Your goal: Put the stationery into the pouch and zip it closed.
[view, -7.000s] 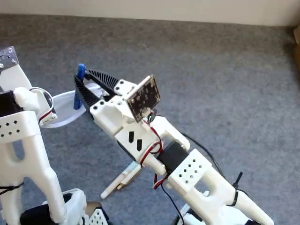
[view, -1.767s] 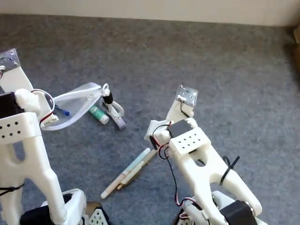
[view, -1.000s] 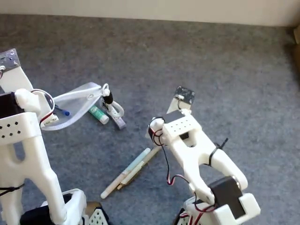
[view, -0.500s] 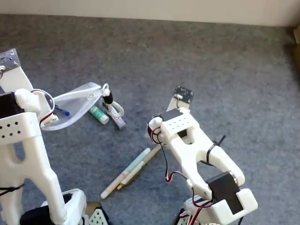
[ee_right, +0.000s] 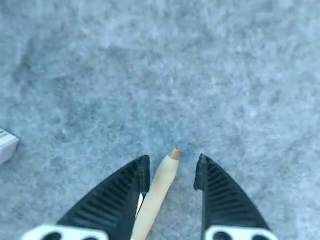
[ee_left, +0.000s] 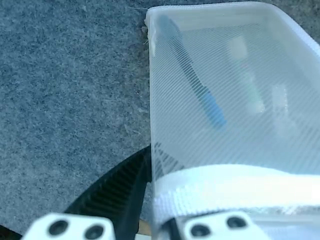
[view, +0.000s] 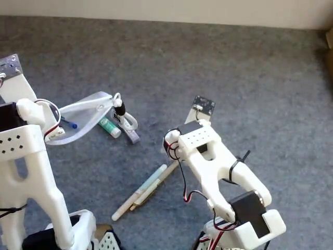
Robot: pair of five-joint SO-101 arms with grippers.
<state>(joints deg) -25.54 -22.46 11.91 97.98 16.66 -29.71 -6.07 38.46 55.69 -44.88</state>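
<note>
A clear pouch (view: 83, 114) lies at the left with a blue pen (view: 71, 125) inside it. My left gripper (ee_left: 150, 220) is shut on the pouch (ee_left: 225, 100) at its white edge, and the blue pen (ee_left: 200, 92) shows through the wall. Beside the pouch mouth lie a green stick (view: 109, 127), a black-capped item (view: 120, 110) and a purple piece (view: 131, 136). Two cream pens (view: 143, 191) lie near the front. My right arm (view: 200, 146) hangs over their far end. My right gripper (ee_right: 173, 160) is open, with a cream pen (ee_right: 159, 195) tip between its fingers.
Grey carpet covers the whole floor, with free room to the far side and right of the arms. A pale wall strip (view: 182, 10) runs along the back. A white block end (ee_right: 7, 144) shows at the edge of the right wrist view.
The blue pen that my right gripper held over the pouch now lies inside it. My right arm pulled back and lowered over the cream pens. The left arm stayed still.
</note>
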